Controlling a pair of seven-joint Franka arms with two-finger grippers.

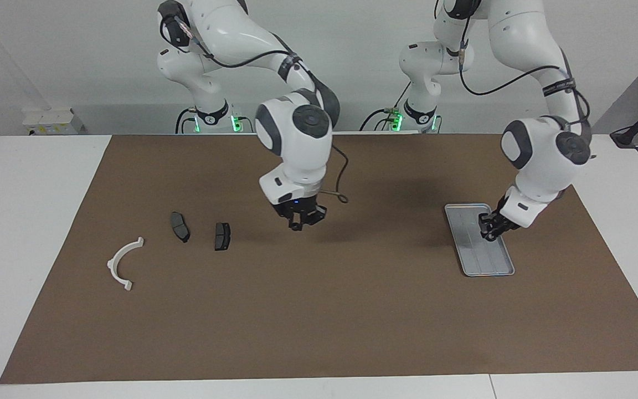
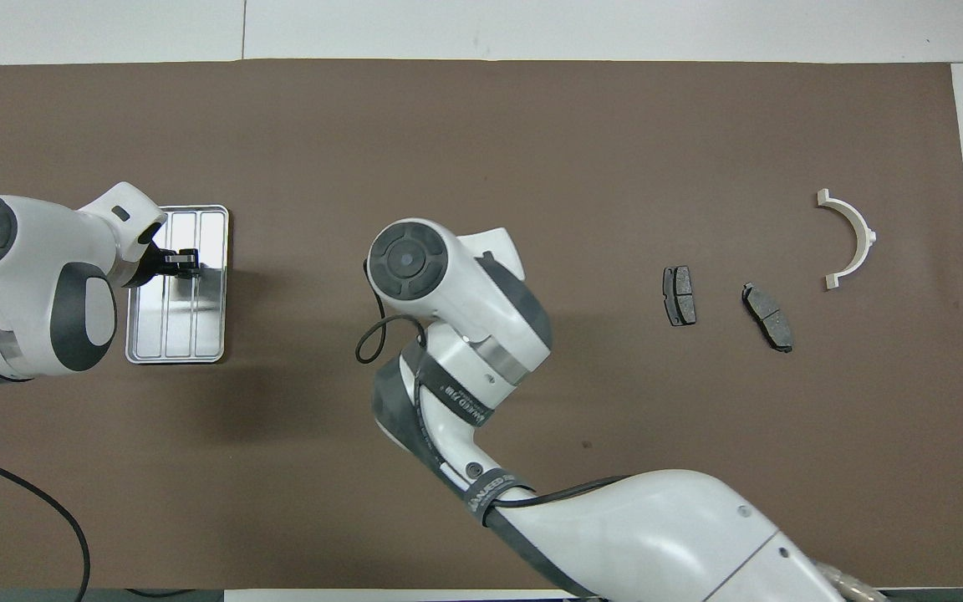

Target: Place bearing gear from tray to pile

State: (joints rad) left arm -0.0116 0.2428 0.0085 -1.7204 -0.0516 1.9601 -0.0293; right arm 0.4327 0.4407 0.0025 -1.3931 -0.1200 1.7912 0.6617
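The silver-grey tray (image 1: 488, 265) lies on the brown mat toward the left arm's end of the table, and shows in the overhead view (image 2: 189, 334) too. My left gripper (image 1: 488, 234) is low over the tray's ridged floor, also in the overhead view (image 2: 182, 260). I see no bearing gear on the bare part of the tray; whether the left gripper holds it is hidden. The pile lies toward the right arm's end: a white half-ring bracket (image 1: 124, 265) (image 2: 856, 238) and two dark brake pads (image 1: 180, 226) (image 1: 222, 236). My right gripper (image 1: 300, 219) hangs above the mat's middle.
The brown mat (image 1: 319, 321) covers most of the white table. A thin black cable loop (image 1: 341, 197) hangs by the right wrist. In the overhead view the right arm's hand (image 2: 440, 284) hides its own gripper.
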